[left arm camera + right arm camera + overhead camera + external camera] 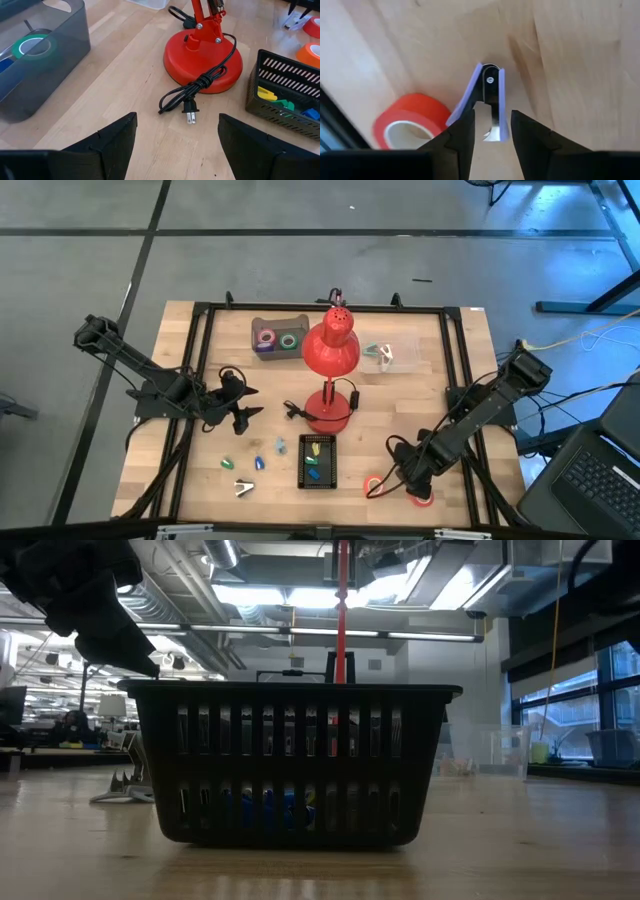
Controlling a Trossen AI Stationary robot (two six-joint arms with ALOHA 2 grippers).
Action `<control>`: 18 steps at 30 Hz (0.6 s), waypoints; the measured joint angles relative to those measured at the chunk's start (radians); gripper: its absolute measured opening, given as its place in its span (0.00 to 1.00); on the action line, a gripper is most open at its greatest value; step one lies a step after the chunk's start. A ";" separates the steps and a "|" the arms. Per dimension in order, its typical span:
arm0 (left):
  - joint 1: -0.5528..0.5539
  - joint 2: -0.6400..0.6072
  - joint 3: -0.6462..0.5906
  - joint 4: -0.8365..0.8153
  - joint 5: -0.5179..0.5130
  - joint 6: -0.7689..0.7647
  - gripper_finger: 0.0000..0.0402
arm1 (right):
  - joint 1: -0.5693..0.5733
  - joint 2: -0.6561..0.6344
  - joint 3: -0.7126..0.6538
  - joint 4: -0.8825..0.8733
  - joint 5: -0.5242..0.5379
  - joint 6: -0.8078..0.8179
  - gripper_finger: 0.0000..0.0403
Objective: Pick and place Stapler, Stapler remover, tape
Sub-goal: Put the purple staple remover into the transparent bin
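A lavender and black stapler remover (489, 95) lies flat on the wooden table beside a red tape roll (409, 124). My right gripper (491, 131) points straight down over it near the table's front right (403, 476), open, its fingertips at either side of the remover's claw end. A second reddish roll (422, 498) lies close by. Pink (265, 337) and green (289, 339) tape rolls sit in a grey bin (283, 323) at the back. My left gripper (177, 135) hovers open at the table's left (245, 406), holding nothing. I can make out no stapler. My right gripper comes at the stapler remover from above, with one finger (462, 135) overlapping the remover's left wing (465, 100) and the other just beside its right wing. I cannot tell whether either finger touches it. The remover lies flat on the table.
A red desk lamp (331, 350) stands mid-table on its round base (202, 67), its cord and plug (189, 114) on the wood. A black basket (318, 462) holds small coloured items. A clear box (398, 356) sits at the back right. Small clips (243, 488) lie at the front left.
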 joint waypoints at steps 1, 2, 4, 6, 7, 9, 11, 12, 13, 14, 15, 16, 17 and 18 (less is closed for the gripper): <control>0.000 0.000 0.000 0.000 0.000 0.000 0.66 | 0.000 0.011 0.000 -0.001 -0.004 -0.005 0.31; 0.000 0.000 0.000 0.000 0.000 0.000 0.66 | 0.000 0.023 0.000 -0.001 -0.007 -0.021 0.31; 0.000 0.000 0.000 0.000 0.000 0.000 0.66 | 0.000 0.042 0.000 -0.004 -0.012 -0.029 0.29; 0.000 0.000 0.000 0.000 0.000 0.000 0.66 | 0.000 0.054 0.000 -0.005 -0.016 -0.032 0.25; 0.000 0.000 0.000 0.000 0.000 0.000 0.66 | 0.000 0.057 0.000 -0.005 -0.025 -0.035 0.21; 0.000 0.000 0.000 0.000 0.000 0.000 0.66 | 0.000 0.060 0.000 -0.005 -0.042 -0.038 0.13; 0.000 0.000 0.000 0.000 0.000 0.000 0.66 | 0.000 0.059 0.000 -0.004 -0.063 -0.038 0.06; 0.000 0.000 0.000 0.000 0.000 0.000 0.66 | 0.000 0.058 0.000 -0.005 -0.064 -0.037 0.06; 0.000 0.000 0.000 0.000 0.000 0.000 0.66 | 0.000 0.056 0.000 -0.005 -0.064 -0.033 0.06; 0.000 0.000 0.000 0.000 0.000 0.000 0.66 | 0.000 0.054 0.000 -0.005 -0.062 -0.031 0.06; 0.000 0.000 0.000 0.000 0.000 0.000 0.66 | 0.000 0.048 0.000 -0.005 -0.055 -0.030 0.06; 0.000 0.000 0.000 0.000 0.000 0.000 0.66 | 0.000 0.042 0.000 -0.005 -0.048 -0.030 0.06; 0.000 0.000 0.000 0.000 0.000 0.000 0.66 | 0.000 0.035 0.001 -0.009 -0.035 -0.030 0.06; 0.000 0.000 0.000 0.000 0.000 0.000 0.66 | 0.000 0.027 0.005 -0.021 -0.016 -0.030 0.06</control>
